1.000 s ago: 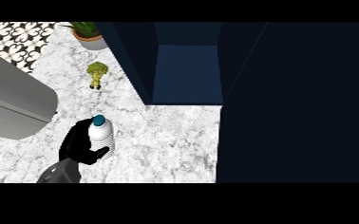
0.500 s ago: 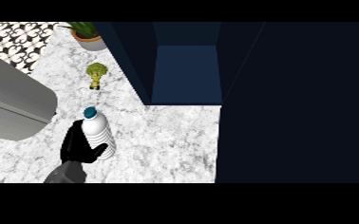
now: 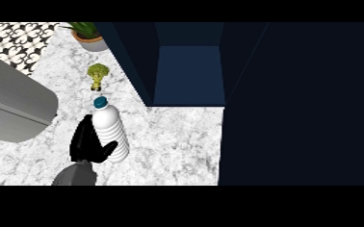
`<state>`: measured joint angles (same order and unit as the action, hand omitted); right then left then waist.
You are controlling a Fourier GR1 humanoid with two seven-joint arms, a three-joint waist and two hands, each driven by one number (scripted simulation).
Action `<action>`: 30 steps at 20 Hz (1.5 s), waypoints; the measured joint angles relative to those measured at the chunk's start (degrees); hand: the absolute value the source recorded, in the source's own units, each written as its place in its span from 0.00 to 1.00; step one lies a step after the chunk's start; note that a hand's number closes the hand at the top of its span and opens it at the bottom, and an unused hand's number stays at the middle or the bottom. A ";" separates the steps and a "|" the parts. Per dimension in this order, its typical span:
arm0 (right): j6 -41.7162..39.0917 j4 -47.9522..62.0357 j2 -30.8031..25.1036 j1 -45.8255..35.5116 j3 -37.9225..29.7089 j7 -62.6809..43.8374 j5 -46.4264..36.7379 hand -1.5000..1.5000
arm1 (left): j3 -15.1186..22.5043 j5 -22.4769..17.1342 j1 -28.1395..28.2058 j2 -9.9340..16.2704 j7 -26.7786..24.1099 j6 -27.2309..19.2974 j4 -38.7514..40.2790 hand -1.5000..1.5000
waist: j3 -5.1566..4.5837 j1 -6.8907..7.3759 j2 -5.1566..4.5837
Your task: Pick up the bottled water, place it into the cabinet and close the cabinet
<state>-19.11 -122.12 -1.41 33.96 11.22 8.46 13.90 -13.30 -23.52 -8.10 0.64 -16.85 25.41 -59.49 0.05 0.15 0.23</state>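
The bottled water (image 3: 111, 131), white with a blue cap, is held in my left hand (image 3: 86, 144). The black fingers and thumb curl round its lower half from the left. The bottle stands upright above the marble counter (image 3: 177, 134), left of the cabinet. The dark blue cabinet (image 3: 190, 74) stands open at the upper middle, its inside showing nothing. Its open door (image 3: 292, 106) fills the right side of the view. My right hand does not show.
A small green broccoli (image 3: 97, 74) lies on the counter just beyond the bottle. A potted plant (image 3: 88, 34) stands at the back left. A grey rounded appliance (image 3: 21, 107) takes up the left edge.
The left hand has lifted the bottle and carried it away from me, toward the broccoli; the bottle now looks larger and taller.
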 measured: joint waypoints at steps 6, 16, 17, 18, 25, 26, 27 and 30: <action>1.39 -1.43 0.62 -0.09 2.37 -1.09 -0.79 0.00 | 8.52 -2.11 -1.03 -0.48 2.49 -9.87 -8.83 1.00 | -0.03 -0.30 -0.07; 2.17 -1.30 -0.27 0.05 3.09 -0.28 -0.12 0.00 | 21.23 -2.26 -9.58 -0.61 7.76 -30.25 -16.08 1.00 | -0.04 -0.69 -0.15; 2.22 -1.08 -0.27 0.38 3.42 0.10 -0.51 0.00 | 22.07 -2.59 -10.68 -0.60 8.21 -31.90 -15.93 1.00 | -0.05 -0.71 -0.16; 1.68 -1.47 -1.01 0.87 2.77 0.09 0.23 0.00 | 23.17 -2.68 -12.41 -0.60 8.30 -33.99 -15.38 1.00 | -0.06 -0.83 -0.17; 2.20 -0.79 -1.04 -0.48 2.70 -0.32 0.66 0.00 | 27.55 1.17 -23.47 -0.64 7.95 -44.54 -8.80 1.00 | -0.05 -1.11 -0.28; 1.81 -0.64 -1.19 0.26 2.78 0.61 0.49 0.00 | 26.83 1.66 -25.37 -0.60 7.96 -44.65 -7.00 1.00 | -0.06 -1.18 -0.28; 1.74 0.05 -1.22 -0.38 2.54 0.65 0.68 0.00 | 26.66 1.83 -27.37 -0.60 7.10 -45.25 -4.69 1.00 | -0.05 -1.26 -0.33; 1.52 1.00 -1.43 -1.04 2.33 0.67 1.06 0.00 | 26.44 2.11 -33.38 -0.61 6.01 -47.44 2.31 1.00 | -0.05 -1.53 -0.44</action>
<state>-17.59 -121.12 -2.84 32.92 13.54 9.13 14.96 13.15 -21.41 -41.48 0.03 -10.84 -22.03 -57.18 -0.01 -1.38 -0.21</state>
